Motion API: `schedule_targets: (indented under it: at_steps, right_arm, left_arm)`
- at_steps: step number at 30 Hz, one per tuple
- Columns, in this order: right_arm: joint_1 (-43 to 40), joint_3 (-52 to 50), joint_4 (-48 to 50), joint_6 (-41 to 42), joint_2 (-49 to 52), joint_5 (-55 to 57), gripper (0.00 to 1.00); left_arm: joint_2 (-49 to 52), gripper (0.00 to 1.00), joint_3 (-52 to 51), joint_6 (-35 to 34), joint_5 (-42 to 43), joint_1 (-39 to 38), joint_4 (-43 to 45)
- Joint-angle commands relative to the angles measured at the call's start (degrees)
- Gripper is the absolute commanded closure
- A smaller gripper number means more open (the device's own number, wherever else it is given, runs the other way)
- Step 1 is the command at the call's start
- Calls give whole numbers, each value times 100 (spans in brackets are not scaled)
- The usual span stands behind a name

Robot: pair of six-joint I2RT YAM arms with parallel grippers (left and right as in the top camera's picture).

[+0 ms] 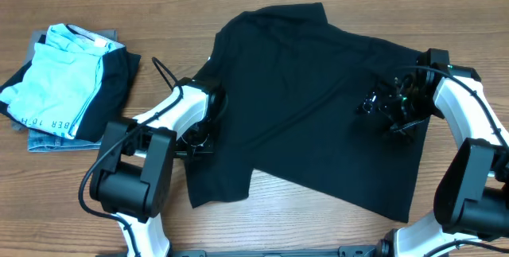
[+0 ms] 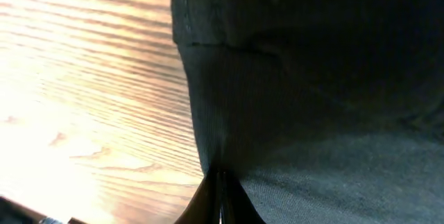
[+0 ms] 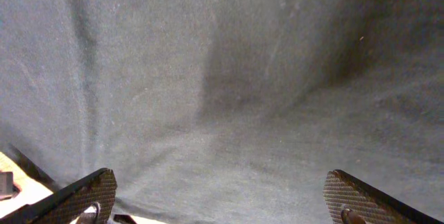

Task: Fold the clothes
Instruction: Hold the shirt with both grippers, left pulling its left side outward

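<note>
The clothes (image 1: pixel 302 106), a plain black T-shirt, lie spread over the middle of the wooden table (image 1: pixel 318 229), a little askew. At the shirt's left edge, my left gripper (image 1: pixel 205 134) is low. In the left wrist view its fingertips (image 2: pixel 220 186) meet, with the hem of the clothes (image 2: pixel 312 78) drawn into creases that run into them. Over the shirt's right part my right gripper (image 1: pixel 382 107) stands open. In the right wrist view its pads (image 3: pixel 94 189) are wide apart above smooth fabric (image 3: pixel 222 78), with nothing between them.
A pile of folded garments lies at the table's left: a light blue piece with dark lettering (image 1: pixel 64 78) on top and a grey-blue denim-like piece (image 1: pixel 48 139) under it. Bare wood shows between that pile and the shirt.
</note>
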Motion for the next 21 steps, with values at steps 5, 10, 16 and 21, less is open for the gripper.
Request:
schedule_targets:
  at_steps: [5, 10, 16, 21]
  right_arm:
    - [0, 120, 11, -4, -164, -31, 0]
    - [0, 118, 11, -4, -164, -31, 0]
    - [0, 118, 11, -4, -164, -31, 0]
    - [0, 118, 11, -4, -164, -31, 0]
  left_arm:
    - [-90, 96, 780, -114, 256, -15, -538]
    - [-901, 96, 1093, -24, 861, -74, -540]
    - [-1956, 82, 1095, 52, 1119, -79, -339]
    - [-2199, 41, 1095, 413, 1921, -79, -225]
